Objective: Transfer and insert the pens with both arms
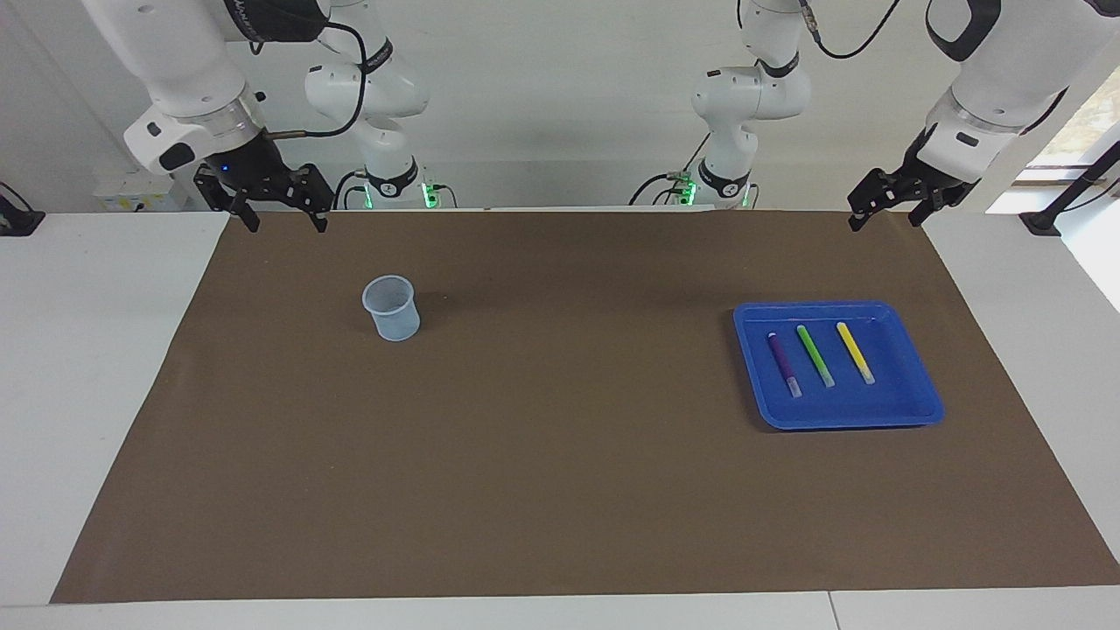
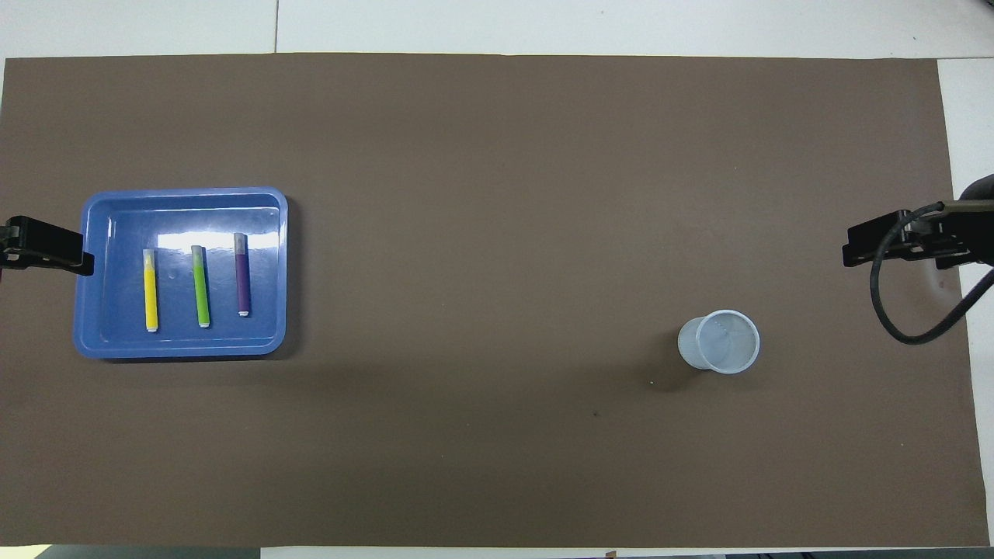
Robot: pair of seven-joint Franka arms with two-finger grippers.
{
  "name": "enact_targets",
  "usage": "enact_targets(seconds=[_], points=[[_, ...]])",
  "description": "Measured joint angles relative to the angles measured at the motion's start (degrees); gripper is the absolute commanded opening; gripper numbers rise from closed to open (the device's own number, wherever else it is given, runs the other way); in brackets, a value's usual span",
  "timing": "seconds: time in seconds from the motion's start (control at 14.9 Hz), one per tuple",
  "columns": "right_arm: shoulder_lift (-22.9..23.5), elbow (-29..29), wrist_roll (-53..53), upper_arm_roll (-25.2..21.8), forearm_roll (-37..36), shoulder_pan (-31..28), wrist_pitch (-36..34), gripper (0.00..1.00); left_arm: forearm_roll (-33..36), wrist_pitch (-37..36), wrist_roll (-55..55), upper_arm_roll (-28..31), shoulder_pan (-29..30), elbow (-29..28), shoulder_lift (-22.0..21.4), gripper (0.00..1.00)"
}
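Three pens lie side by side in a blue tray (image 1: 840,308) (image 2: 186,192) toward the left arm's end of the table: a purple pen (image 1: 784,363) (image 2: 242,276), a green pen (image 1: 815,355) (image 2: 201,287) and a yellow pen (image 1: 855,352) (image 2: 151,291). My left gripper (image 1: 884,223) (image 2: 46,247) hangs open and holds nothing, in the air over the mat's edge by the tray. At the other end of the mat my right gripper (image 1: 286,226) (image 2: 893,242) is raised too, open with nothing in it. A translucent cup (image 1: 391,308) (image 2: 720,341) stands upright toward the right arm's end.
A brown mat (image 1: 560,455) (image 2: 497,194) covers most of the white table. Two smaller white arm bases with green lights (image 1: 398,188) stand at the robots' edge. A black cable (image 2: 908,326) loops from the right wrist.
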Motion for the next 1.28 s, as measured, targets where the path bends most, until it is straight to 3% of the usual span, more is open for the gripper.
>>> enact_targets(seconds=[0.94,1.28], points=[[0.0,0.1,0.0,1.1,0.0,0.0,0.0,1.0,0.0,0.4,0.1,0.1,0.9,-0.2,0.0,1.0],[0.0,0.1,0.0,0.9,-0.2,-0.2,-0.1,1.0,0.0,5.4,2.5,0.2,5.4,-4.7,-0.1,1.0]])
